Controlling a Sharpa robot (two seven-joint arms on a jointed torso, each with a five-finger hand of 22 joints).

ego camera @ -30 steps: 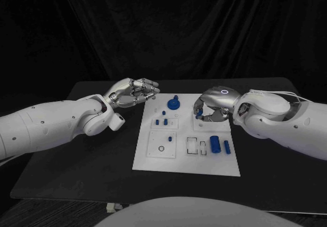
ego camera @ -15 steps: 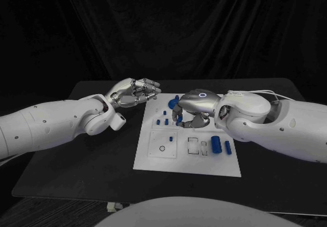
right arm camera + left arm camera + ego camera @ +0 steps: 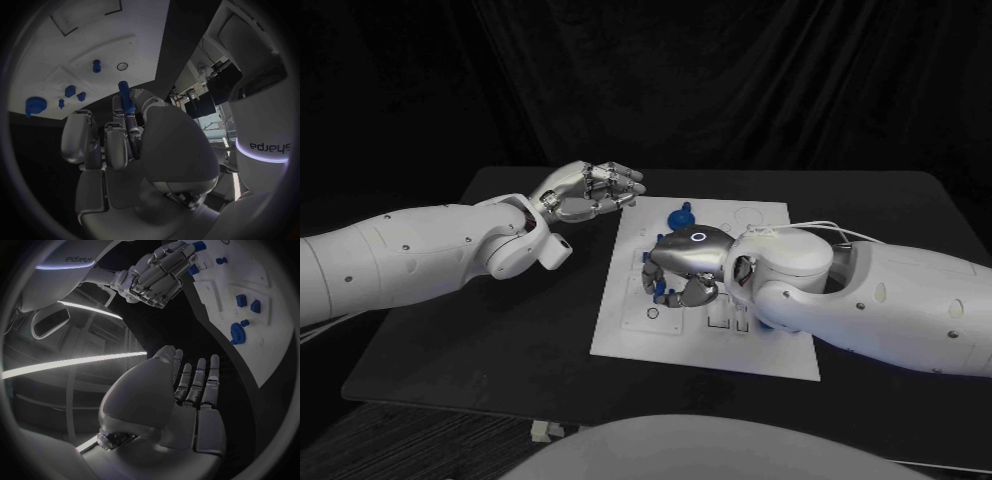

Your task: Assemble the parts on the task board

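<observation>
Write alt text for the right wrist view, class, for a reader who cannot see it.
The robot's right hand holds a small blue peg in its fingertips above the white task board. On the board sit several blue parts, among them a round knob and an upright pin beside a ring-shaped hole.

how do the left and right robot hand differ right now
The right robot hand pinches a small blue peg; the left robot hand holds nothing, fingers curled. The right is over the task board; the left is beside its far left corner, off the board. Both are silver, on white arms.
</observation>
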